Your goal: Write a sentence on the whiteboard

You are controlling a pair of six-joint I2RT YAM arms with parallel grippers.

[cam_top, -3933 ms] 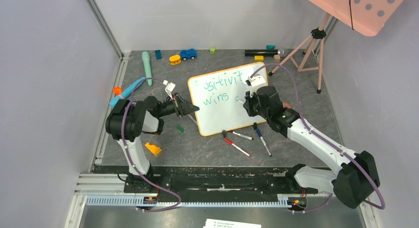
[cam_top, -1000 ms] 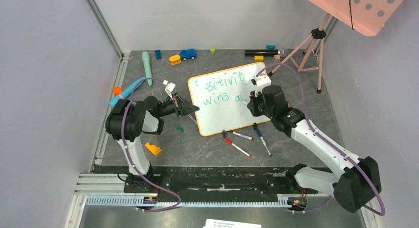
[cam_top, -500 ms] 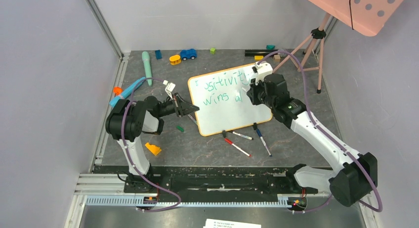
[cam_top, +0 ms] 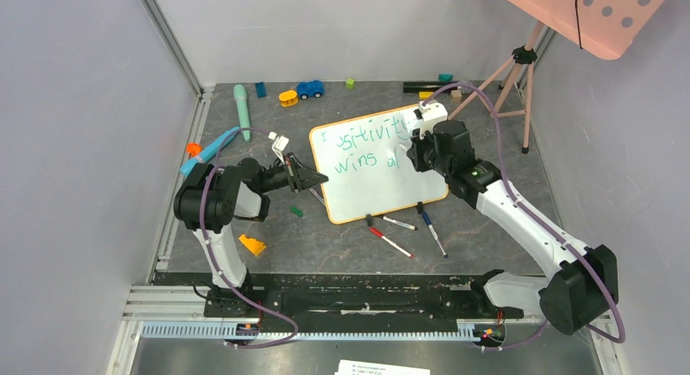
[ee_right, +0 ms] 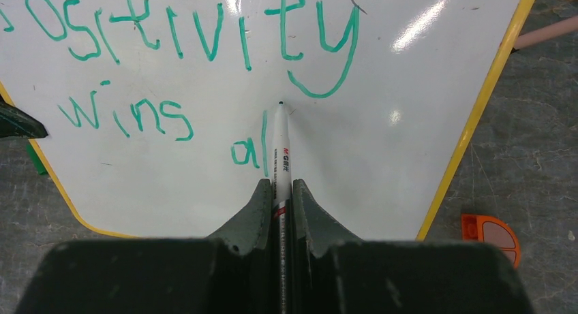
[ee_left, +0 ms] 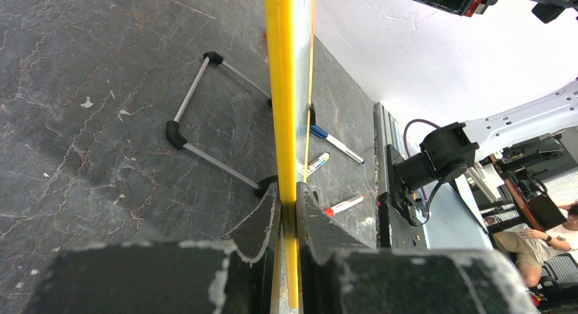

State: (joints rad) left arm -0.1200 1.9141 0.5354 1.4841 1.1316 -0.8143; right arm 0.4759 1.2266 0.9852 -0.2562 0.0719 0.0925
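A large rectangular whiteboard point(cam_top: 370, 194) with rounded corners and a thin orange-yellow frame stands propped up at the middle of the dark grey stone-patterned surface point(cam_top: 325, 253), turned at a slant between the two arms. Two small black clip feet sit on its near long edge. The left wrist view shows it edge-on, with a grey wire stand with black corner pieces point(ee_left: 204, 116) behind it. The left gripper point(cam_top: 317, 178) reaches in from the board's left side, and its jaws are clenched on the yellow frame, one on each face of the edge. The right gripper point(ee_right: 278, 188) hangs over the board's right half, its jaws grasping a slim white-barrelled marker pen point(ee_right: 279, 150) that points up the board. The teal-green handwritten sentence point(ee_right: 174, 35) reads "ositivity" on the upper line in the right wrist view and "wins al" on the lower. The pen's dark tip sits at the white face just right of the top of the "l", under the tail of the "y". Whether the tip presses on the board I cannot tell. On the surface just beyond the clip feet lie three loose pens: a black-capped white marker point(cam_top: 399, 223), a red-capped marker point(cam_top: 390, 242) and a blue-capped marker point(cam_top: 433, 231).
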